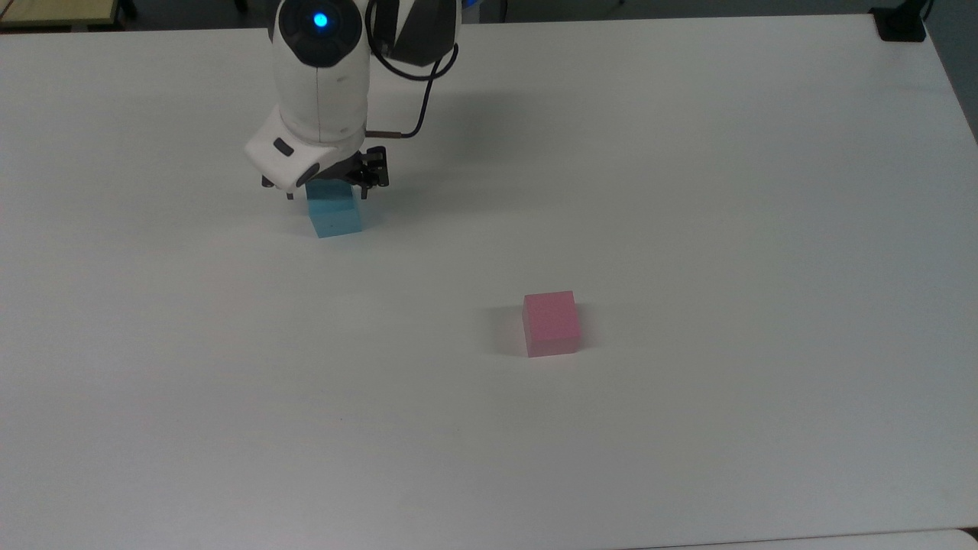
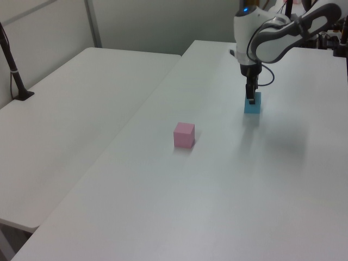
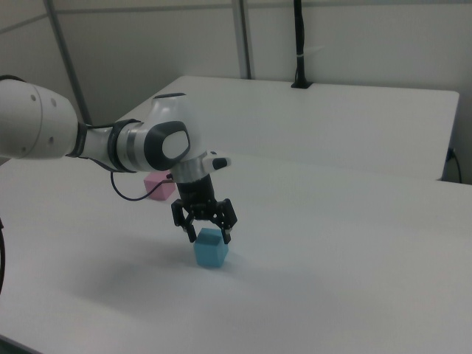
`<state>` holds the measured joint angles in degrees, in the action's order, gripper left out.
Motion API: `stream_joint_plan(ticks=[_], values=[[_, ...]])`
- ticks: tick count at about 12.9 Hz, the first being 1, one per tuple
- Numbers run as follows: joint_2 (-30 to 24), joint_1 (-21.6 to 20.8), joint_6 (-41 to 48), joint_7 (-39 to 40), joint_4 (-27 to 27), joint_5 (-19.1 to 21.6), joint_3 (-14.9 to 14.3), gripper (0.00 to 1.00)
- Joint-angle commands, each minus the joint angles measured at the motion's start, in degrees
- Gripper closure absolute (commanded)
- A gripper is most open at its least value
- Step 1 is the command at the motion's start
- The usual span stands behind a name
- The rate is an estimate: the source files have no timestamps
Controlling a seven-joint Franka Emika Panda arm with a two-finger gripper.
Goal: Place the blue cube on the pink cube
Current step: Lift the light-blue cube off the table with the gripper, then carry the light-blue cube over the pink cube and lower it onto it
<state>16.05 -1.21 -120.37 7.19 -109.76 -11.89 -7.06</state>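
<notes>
The blue cube [image 1: 334, 215] [image 2: 252, 104] [image 3: 211, 248] rests on the white table [image 1: 688, 191]. My gripper [image 1: 327, 195] [image 3: 208, 237] hangs right over it, open, with one finger on each side of the cube's top; the fingertips [image 3: 189, 235] reach just to the upper edge. In the left view the gripper [image 2: 250, 98] covers part of the cube. The pink cube [image 1: 550, 323] [image 2: 184, 135] stands apart, toward the top view's lower right. In the right view the arm hides the upper part of the pink cube [image 3: 160, 189].
A second white table [image 2: 70, 103] adjoins on the left view's left. A black stand foot [image 1: 900, 24] sits at the top view's upper right corner. A dark pole [image 2: 12, 68] rises from the adjoining table.
</notes>
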Motion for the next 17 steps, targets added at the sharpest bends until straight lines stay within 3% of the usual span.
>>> stream_joint_plan(ticks=[1,2,3,4,6,8,9,12,17], values=[[0.6,-0.5,-1.2,0.9,-0.5,-0.9,-0.6,0.25],[0.8,-0.5,-1.1,0.8,-0.3,-0.9,-0.6,0.61],[0.7,-0.5,-0.8,0.7,0.0,-0.7,-0.6,0.82],[0.3,-0.6,-0.2,0.3,0.2,-0.3,-0.6,0.89],[-1.9,-1.2,4.8,-0.1,3.3,1.4,-0.4,0.89],[-1.7,-2.1,12.7,-1.6,13.6,8.5,0.6,0.89],[-1.8,-2.4,14.9,-3.5,17.1,10.1,1.8,0.89],[2.4,-5.1,15.1,-13.0,24.7,9.8,5.6,0.88],[14.9,-14.9,15.1,-18.2,39.8,9.2,4.2,0.86]])
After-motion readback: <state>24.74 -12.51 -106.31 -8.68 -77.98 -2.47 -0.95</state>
